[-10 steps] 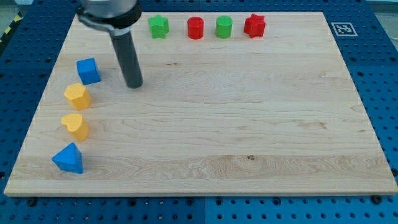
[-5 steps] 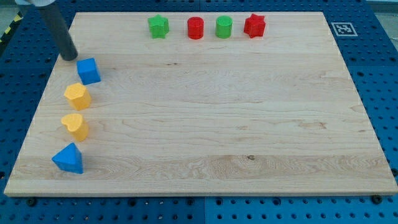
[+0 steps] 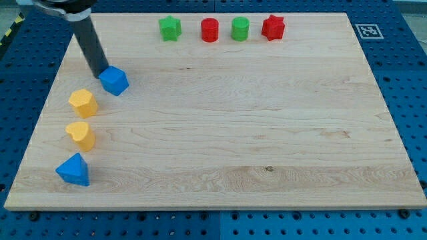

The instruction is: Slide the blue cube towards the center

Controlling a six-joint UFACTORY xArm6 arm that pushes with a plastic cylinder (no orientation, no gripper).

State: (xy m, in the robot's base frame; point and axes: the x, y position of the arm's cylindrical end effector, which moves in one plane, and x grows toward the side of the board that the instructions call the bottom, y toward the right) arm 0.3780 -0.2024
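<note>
My tip point(image 3: 101, 72) stands on the wooden board point(image 3: 220, 133), at the far left part of it, and it touches the upper left side of the blue cube point(image 3: 115, 81). The rod has no pincer at all, so nothing opens or closes and nothing is held; the tip only presses against the cube. The blue cube lies far to the left of the board's center, and it sits turned a little, with one corner pointing to the right.

Near it, lower on the left side, a yellow block point(image 3: 83, 103) stands just beside the cube but apart from it. Below this one is a second yellow block point(image 3: 81, 134), and then a blue triangular block point(image 3: 73, 170). Along the far edge stand a green star-like block point(image 3: 170, 28), a red cylinder point(image 3: 210, 30), a green cylinder point(image 3: 240, 29) and a red star-like block point(image 3: 273, 27).
</note>
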